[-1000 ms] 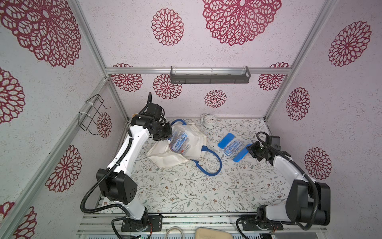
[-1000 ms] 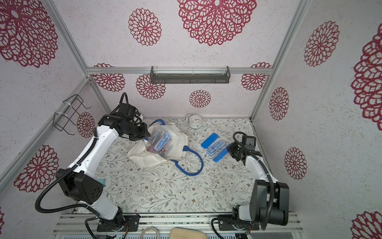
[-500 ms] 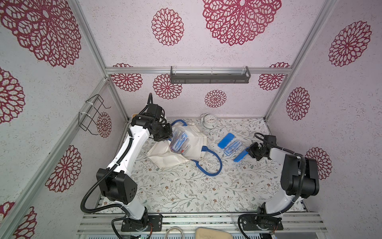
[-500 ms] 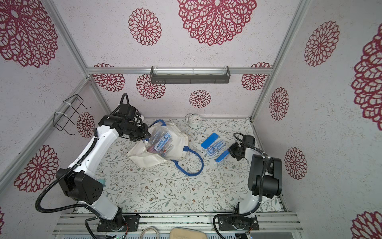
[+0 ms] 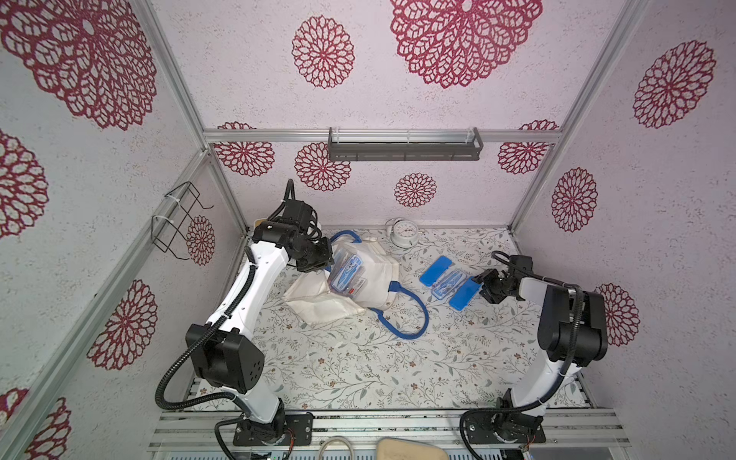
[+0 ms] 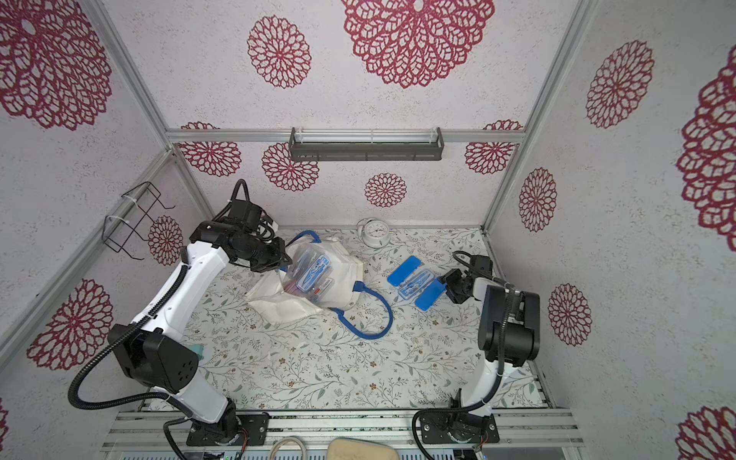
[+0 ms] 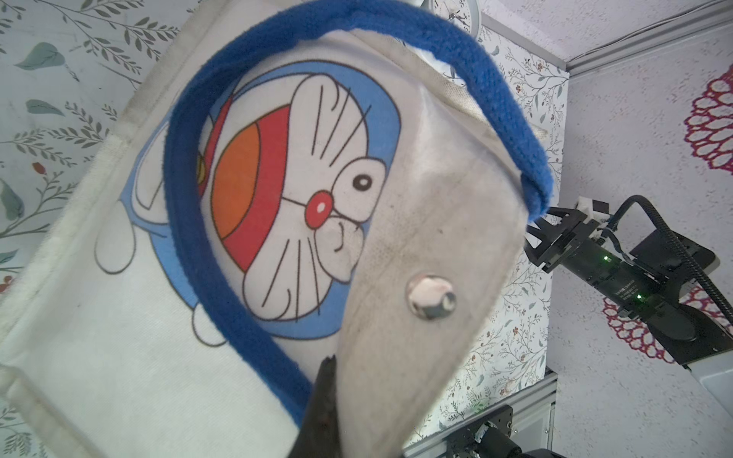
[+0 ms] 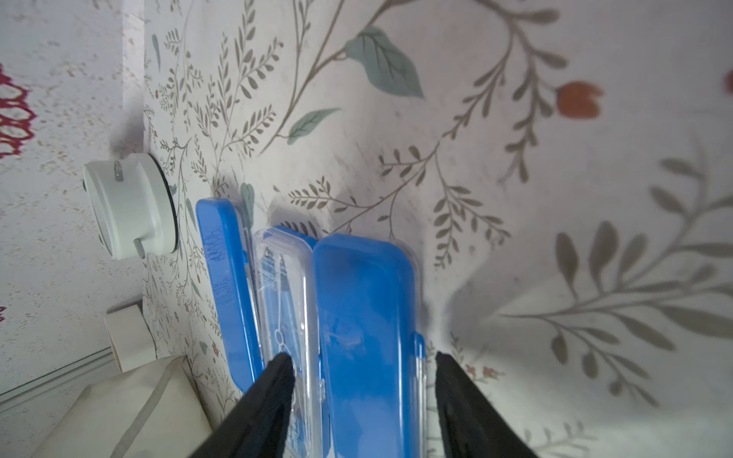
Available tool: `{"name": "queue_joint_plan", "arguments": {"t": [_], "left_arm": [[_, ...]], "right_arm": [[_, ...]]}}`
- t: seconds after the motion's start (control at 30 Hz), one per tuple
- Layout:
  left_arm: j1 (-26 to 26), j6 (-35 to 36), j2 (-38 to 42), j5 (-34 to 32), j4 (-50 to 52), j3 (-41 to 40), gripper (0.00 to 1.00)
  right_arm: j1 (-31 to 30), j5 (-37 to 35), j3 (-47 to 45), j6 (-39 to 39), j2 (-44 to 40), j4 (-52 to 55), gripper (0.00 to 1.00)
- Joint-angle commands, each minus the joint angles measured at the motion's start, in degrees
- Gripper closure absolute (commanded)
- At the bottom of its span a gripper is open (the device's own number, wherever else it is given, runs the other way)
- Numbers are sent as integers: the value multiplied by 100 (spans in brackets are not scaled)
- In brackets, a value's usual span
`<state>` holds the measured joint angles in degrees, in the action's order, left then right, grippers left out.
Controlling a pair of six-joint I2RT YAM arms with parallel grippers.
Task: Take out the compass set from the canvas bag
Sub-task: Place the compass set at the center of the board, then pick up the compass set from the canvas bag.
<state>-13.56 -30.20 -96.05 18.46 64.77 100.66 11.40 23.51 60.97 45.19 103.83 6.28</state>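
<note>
Pinching left gripper (image 5: 323, 259): clamping the canvas bag (image 5: 378, 278) by its rim — fingers mostly hidden by cloth.
Right gripper (image 8: 363, 357): jaws standing apart, straddling a blue case (image 8: 365, 293).
Compass set (image 8: 283, 293): lying outside the bag — clear-lidded, just beside that case.

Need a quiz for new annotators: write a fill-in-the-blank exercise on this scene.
1. The ___ end effector clamps the canvas bag.
2. The bag's strap handles are ___.
3. The jaws of the right end effector stand ___, at a blue case.
4. The clear-lidded compass set lies between ___ blue cases.
Missing: left; blue; open; two.
</note>
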Motion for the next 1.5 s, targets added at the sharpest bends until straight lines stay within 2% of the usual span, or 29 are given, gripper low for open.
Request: {"name": "queue_joint_plan", "arguments": {"t": [0.0, 0.13, 0.27, 0.4, 0.57, 0.67, 0.93, 1.0, 1.23, 1.47], "left_arm": [[20, 13, 146, 316, -26, 62, 100], [15, 4, 147, 325, -11, 57, 100], [4, 29, 149, 286, 1, 33, 100], [-5, 64, 105, 240, 79, 86, 100], [-50, 41, 69, 161, 101, 145, 100], [-82, 35, 51, 107, 114, 173, 100], [-181, -56, -17, -65, 54, 208, 100], [-223, -68, -28, -85, 29, 200, 100], [-354, -123, 2, -114, -6, 78, 100], [-366, -64, 208, -149, -52, -188, 100]], "right_arm": [[-22, -118, 189, 261, -822, 242, 38], [-551, -272, 150, 676, -1638, 291, 43], [-1635, -547, -2, 1341, -2263, 124, 55], [-2817, -852, -123, 2065, -2405, -318, 62], [-4138, -1123, 284, 2613, -1945, -696, 69], [-4685, -1164, 703, 2771, -1431, -829, 72], [-5425, -771, 1567, 3219, 36, -919, 80], [-5480, -783, 1665, 3329, 299, -826, 75], [-5407, -1410, 1885, 3831, 854, -602, 47], [-5218, -1941, 2655, 3681, 1308, 175, 38]]}}
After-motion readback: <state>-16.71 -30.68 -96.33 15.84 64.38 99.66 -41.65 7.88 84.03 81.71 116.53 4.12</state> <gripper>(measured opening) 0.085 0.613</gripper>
